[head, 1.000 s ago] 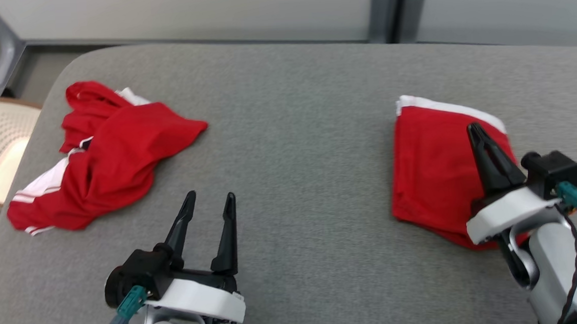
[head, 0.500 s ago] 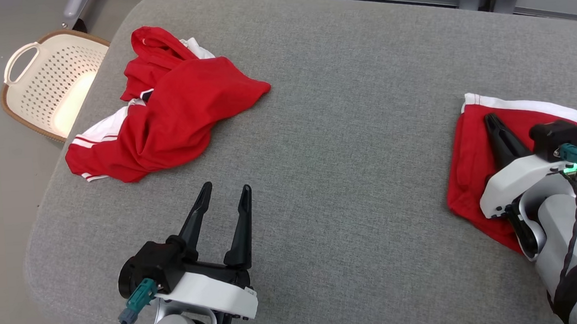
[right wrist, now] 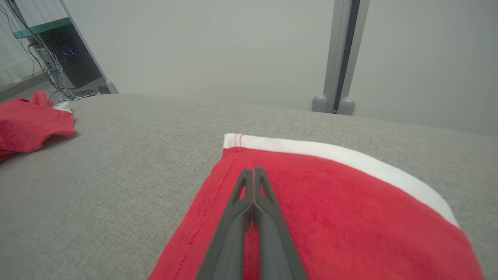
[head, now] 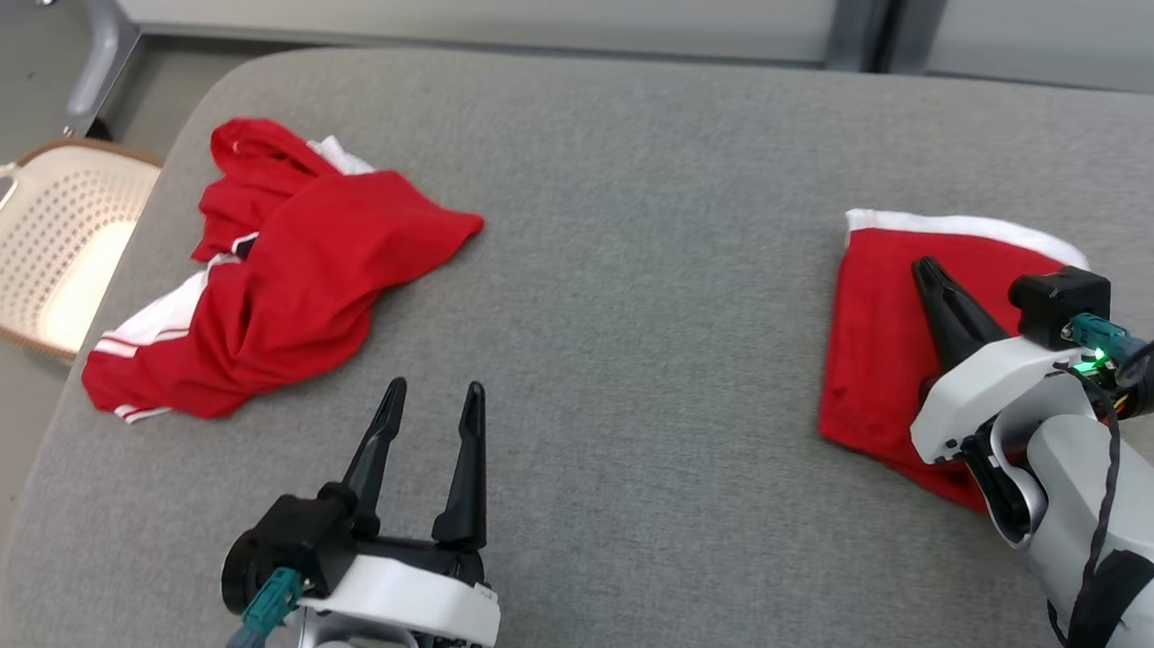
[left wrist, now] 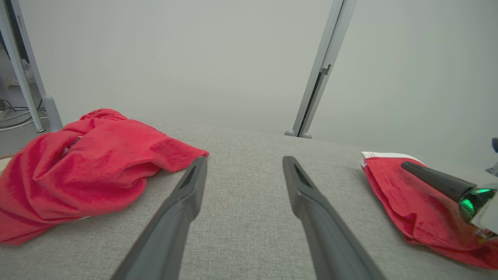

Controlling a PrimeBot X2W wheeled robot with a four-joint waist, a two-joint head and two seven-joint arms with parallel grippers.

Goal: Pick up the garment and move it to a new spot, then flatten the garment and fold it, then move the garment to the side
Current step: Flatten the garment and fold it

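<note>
A: What was changed around the folded garment (head: 879,346) in the last second?

B: The head view was shifted and the right tool was lowered. The garment was left at the right side of the tabletop (head: 633,260), with the right tool (head: 926,268) kept over it, fingers pressed together and no cloth seen pinched. That piece was judged set aside.

A: How was it oriented?

B: Its white band was turned to the far edge, and its long axis was run from that band back toward the robot, slightly slanted.

A: And beyond it?

B: The crumpled garment (head: 303,271) was left well apart at the far left, stretched diagonally, beside the basket (head: 21,248). The left tool (head: 436,385) was held spread and empty, short of the heap, which was judged next.
</note>
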